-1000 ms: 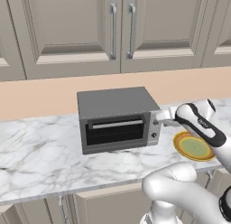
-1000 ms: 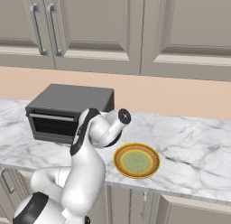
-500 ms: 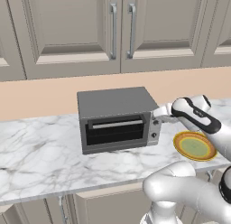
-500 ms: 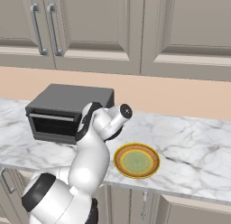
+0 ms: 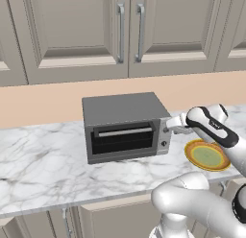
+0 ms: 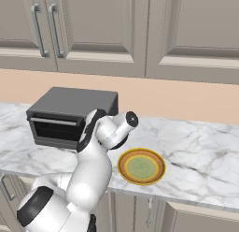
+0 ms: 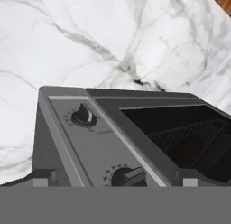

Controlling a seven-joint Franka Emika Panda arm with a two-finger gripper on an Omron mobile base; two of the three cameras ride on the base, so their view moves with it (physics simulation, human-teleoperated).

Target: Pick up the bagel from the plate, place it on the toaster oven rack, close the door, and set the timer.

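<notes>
A: What's the gripper doing?

B: I'm holding the gripper [image 7: 115, 179] at the control panel on the right end of the boxy grey toaster oven [image 5: 126, 126] on the white marble counter [image 5: 43, 165]. Its jaws are spread wide, holding nothing.

A: Where's the bagel?

B: The round yellow plate with green and orange rings [image 6: 141, 166] is lying bare to the oven's right. Through the grey-framed door's dark glass [image 7: 180, 137] I'm making out a dim round brown shape, likely the small brown ring-shaped bagel [image 7: 187, 151], on the silver wire rack [image 7: 198, 130]. The door is looking closed.

A: So the timer's left?

B: I think so. Two black round knobs [image 7: 84, 114] are lying straight ahead, one [image 7: 127, 175] just between the fingertips.
</notes>
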